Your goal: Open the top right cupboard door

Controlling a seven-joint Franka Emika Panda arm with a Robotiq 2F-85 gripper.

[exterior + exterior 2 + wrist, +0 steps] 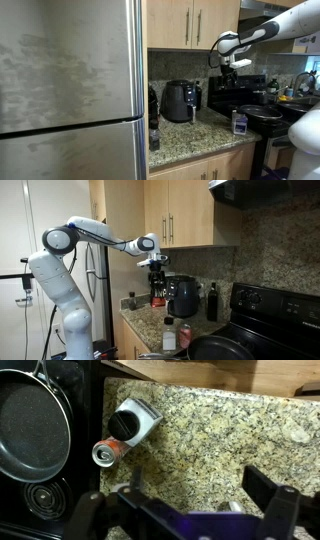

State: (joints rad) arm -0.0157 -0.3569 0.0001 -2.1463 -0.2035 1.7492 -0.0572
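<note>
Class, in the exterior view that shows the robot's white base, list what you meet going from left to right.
robot base → end effector → black appliance → dark bottle → stove

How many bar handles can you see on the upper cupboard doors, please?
2: one on the top right cupboard door, one on the door to its left. More may be hidden.
</note>
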